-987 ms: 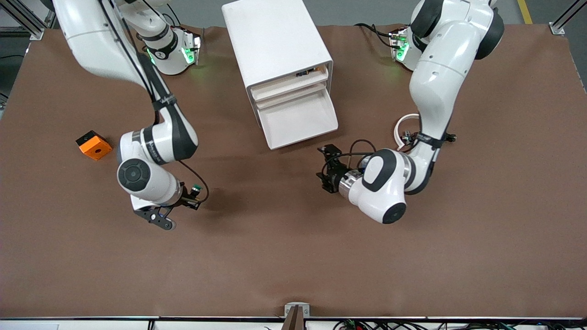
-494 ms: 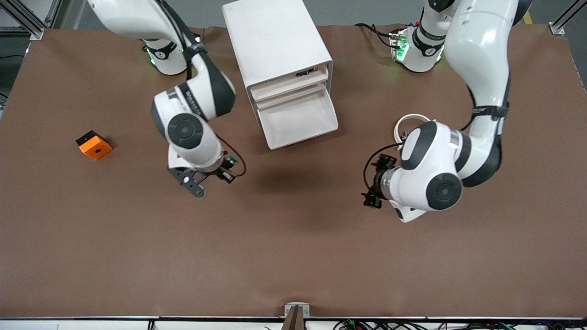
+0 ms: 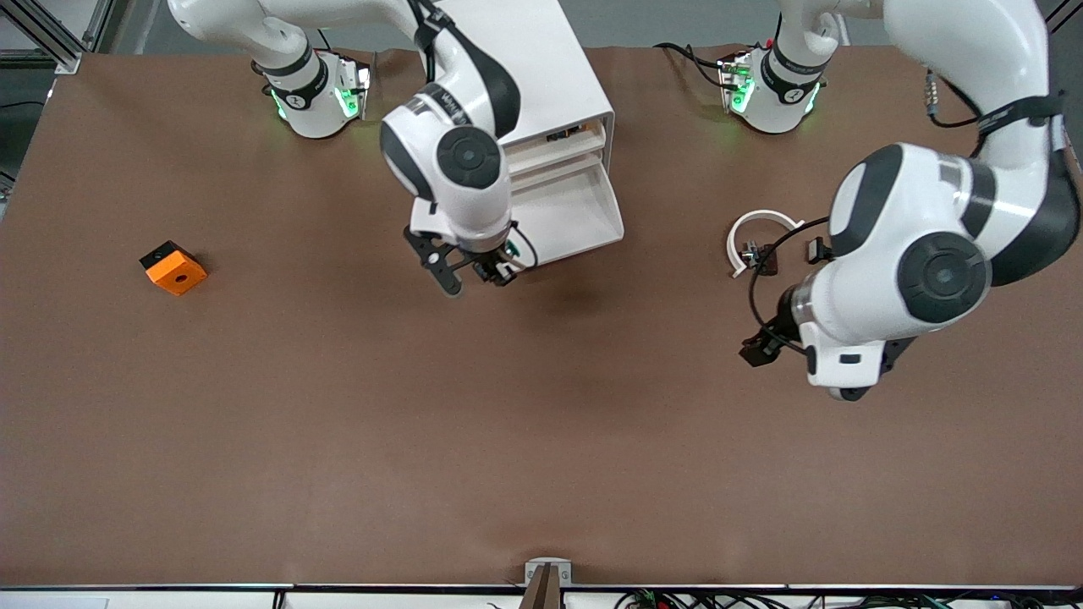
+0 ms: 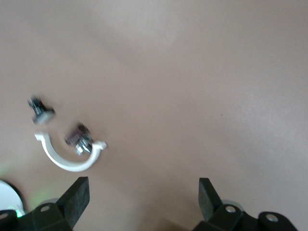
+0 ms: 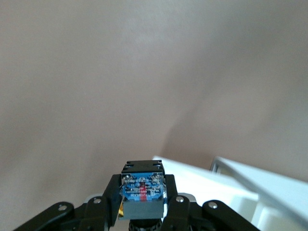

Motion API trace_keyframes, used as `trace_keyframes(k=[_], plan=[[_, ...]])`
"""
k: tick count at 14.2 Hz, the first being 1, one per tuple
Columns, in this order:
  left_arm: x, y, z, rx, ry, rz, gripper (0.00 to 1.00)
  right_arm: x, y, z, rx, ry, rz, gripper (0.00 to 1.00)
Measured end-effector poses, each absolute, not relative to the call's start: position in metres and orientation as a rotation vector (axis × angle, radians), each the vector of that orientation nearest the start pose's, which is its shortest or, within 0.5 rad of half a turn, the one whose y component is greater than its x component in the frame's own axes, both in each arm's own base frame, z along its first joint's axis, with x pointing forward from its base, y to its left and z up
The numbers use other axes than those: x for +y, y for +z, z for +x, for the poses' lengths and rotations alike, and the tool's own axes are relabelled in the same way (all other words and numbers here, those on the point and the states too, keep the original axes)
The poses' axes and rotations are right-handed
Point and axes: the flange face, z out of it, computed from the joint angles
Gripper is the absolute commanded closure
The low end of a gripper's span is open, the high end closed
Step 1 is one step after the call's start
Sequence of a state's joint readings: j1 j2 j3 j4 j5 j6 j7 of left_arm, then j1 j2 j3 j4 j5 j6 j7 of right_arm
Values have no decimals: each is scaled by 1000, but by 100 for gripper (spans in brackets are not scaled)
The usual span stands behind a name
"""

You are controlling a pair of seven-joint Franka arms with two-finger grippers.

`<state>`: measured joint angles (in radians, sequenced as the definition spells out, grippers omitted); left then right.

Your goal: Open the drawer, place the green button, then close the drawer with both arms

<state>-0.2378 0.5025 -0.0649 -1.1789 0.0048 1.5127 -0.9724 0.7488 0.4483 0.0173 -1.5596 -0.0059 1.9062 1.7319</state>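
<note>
Right gripper (image 3: 499, 269), clenched on the button (image 5: 142, 192), which I see as a blue-grey circuit base between black fingers, hangs over the front lip of the drawer (image 3: 565, 222), a shallow smooth white plastic tray pulled out of the boxy cabinet (image 3: 508, 68). Left gripper (image 4: 142, 202), its 2 fingers spread and holding nothing, hovers over bare matte brown table (image 3: 541, 440) near the white curved strip (image 3: 753, 233). Orange square block (image 3: 173, 267) lies toward the right arm's end.
</note>
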Motion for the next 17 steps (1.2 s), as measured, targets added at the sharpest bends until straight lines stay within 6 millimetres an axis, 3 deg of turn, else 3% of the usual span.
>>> trace_keyframes(k=[5, 9, 11, 14, 17], plan=[[-145, 545, 649, -618, 145, -3016, 0, 522, 380, 426, 1715, 21, -2729, 100], [-105, 594, 636, -351, 64, -3089, 0, 552, 382, 401, 1807, 6, -2579, 100], [-92, 607, 631, -258, 49, -3102, 0, 563, 369, 394, 1845, 7, -2526, 100], [-67, 623, 618, -198, 47, -3106, 0, 574, 333, 387, 1888, 8, -2510, 100], [-56, 638, 585, -178, 54, -3100, 0, 576, 311, 386, 1922, 6, -2516, 100]])
